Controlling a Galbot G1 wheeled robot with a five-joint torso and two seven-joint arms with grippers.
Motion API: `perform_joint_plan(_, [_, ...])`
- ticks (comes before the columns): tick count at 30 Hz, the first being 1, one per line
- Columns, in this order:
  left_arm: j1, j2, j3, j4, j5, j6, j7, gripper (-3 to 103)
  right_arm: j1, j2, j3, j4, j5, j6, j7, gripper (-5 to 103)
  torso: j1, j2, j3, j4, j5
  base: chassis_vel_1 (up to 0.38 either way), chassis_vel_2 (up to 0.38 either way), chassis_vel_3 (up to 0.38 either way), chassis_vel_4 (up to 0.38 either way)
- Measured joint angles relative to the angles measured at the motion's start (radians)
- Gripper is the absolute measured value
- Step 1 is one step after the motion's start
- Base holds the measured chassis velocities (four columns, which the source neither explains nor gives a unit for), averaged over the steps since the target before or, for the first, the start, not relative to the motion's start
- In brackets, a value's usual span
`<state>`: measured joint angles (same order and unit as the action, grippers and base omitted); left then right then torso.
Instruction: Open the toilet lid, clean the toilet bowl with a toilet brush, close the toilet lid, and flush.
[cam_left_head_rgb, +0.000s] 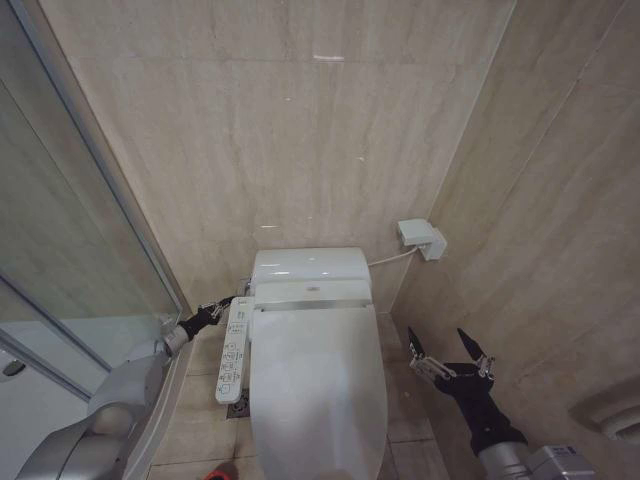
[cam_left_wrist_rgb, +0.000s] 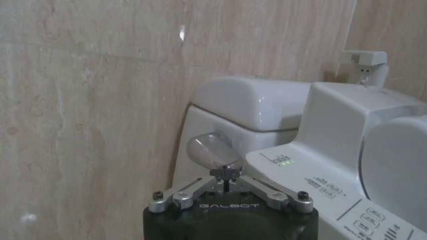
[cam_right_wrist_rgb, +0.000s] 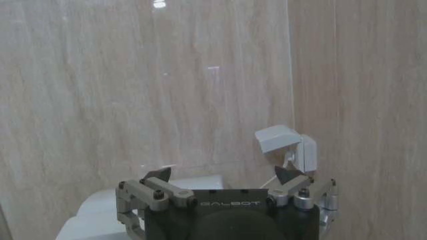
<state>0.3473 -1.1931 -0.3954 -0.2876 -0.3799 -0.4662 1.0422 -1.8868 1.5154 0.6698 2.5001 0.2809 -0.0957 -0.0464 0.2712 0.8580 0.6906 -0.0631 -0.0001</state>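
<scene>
While lid (cam_left_head_rgb: 315, 375) lies shut, left end effector (cam_left_wrist_rgb: 225, 180) meets lever (cam_left_wrist_rgb: 208, 150).

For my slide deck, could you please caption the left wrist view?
Left gripper, fingers closed, at the chrome flush lever on the toilet tank.

Beige marble-look wall tiles (cam_left_head_rgb: 300, 130) meet in a corner; a white wall socket box (cam_left_head_rgb: 420, 238) sits low, a glass shower partition (cam_left_head_rgb: 60, 240) stands leftward.
</scene>
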Motion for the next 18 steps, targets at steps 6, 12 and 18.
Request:
perform_joint_plan(6, [-0.011, 0.011, 0.001, -0.001, -0.002, 0.0, -0.001, 0, 0.0, 0.0, 0.0, 0.0, 0.0, 0.0, 0.0, 100, 0.0, 0.0, 0.0, 0.0001, 0.0002, 0.0, 0.0, 0.0, 0.0])
perform_joint_plan(12, [-0.023, 0.007, 0.005, -0.001, -0.004, 0.002, 0.0, 0, 0.0, 0.0, 0.0, 0.0, 0.0, 0.0, 0.0, 100, 0.0, 0.0, 0.0, 0.0, 0.0002, 0.0, 0.0, 0.0, 0.0])
perform_joint_plan(18, [-0.03, -0.008, 0.008, 0.008, 0.0, 0.003, -0.001, 0, 0.0, 0.0, 0.0, 0.0, 0.0, 0.0, 0.0, 100, 0.0, 0.0, 0.0, 0.0001, 0.0001, 0.0, 0.0, 0.0, 0.0])
